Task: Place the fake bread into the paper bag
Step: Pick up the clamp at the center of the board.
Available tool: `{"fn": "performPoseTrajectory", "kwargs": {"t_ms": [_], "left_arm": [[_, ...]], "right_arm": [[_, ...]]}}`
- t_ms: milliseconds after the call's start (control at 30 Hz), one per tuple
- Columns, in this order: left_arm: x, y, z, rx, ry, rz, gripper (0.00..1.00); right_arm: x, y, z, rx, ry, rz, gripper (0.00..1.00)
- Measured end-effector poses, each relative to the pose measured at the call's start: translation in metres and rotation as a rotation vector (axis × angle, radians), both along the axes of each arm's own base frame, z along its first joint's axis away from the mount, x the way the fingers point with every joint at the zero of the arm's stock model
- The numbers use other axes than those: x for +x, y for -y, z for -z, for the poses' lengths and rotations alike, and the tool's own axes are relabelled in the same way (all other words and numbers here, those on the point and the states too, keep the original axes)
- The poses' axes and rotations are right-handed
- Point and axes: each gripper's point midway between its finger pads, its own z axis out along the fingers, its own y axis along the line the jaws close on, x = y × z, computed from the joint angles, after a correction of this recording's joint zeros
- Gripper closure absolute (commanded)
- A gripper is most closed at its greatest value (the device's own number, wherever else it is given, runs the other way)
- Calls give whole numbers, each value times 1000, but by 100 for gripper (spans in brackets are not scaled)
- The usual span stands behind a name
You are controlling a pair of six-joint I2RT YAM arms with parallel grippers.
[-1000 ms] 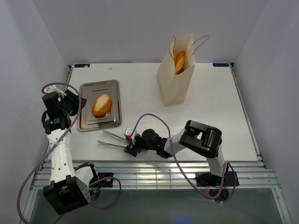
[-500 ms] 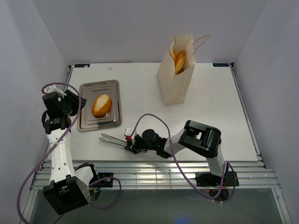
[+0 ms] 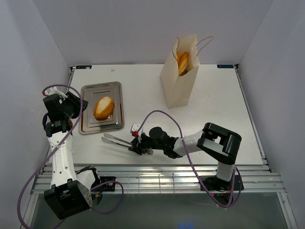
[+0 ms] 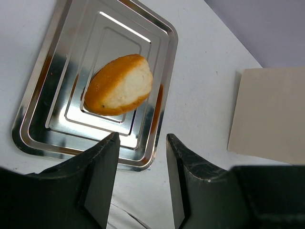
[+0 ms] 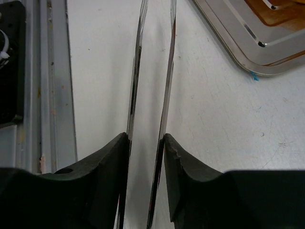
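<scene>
One oval golden roll of the fake bread point(image 3: 104, 108) point(image 4: 119, 85) lies on the steel tray point(image 3: 87, 128) point(image 4: 29, 138). Another piece of the fake bread point(image 3: 183, 63) stands inside the cream paper bag point(image 3: 177, 93) point(image 4: 271, 114), upright at the table's back. My right gripper point(image 3: 138, 145) point(image 5: 145, 138) is shut on the silver tongs point(image 3: 114, 140) point(image 5: 167, 71), its fingers pressing both blades close together; the tips point toward the tray. My left gripper point(image 3: 77, 107) point(image 4: 142, 138) hovers open over the tray's left edge, holding nothing.
The tray's corner point(image 5: 248, 57) shows at the right wrist view's upper right. A metal rail point(image 5: 47, 86) runs along the table's near edge beside the tongs. Grey walls enclose the table on three sides.
My right gripper has closed on the tongs, squeezing their spread blades together. The right arm's elbow has swung right. The left arm has not moved.
</scene>
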Motion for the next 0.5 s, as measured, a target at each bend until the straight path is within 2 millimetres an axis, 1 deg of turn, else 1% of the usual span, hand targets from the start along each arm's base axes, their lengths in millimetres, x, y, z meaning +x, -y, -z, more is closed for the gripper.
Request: {"fn": "performPoseTrajectory", "kwargs": {"t_ms": [167,333,433,500], "left_arm": [[0,0,0,0,0,0,46],[0,0,-1,2,2,-2,46],[1,-1,-6,6,11,-4,46],[2,-1,-9,9,18,-4,46]], "right_arm": [[-4,-1,-25,38,-96,-38,58],[-5,10,-40,52,-222,-54,57],[0,14,-49,50,-318,-54,55],[5,11,-62,58,-387,-55,55]]}}
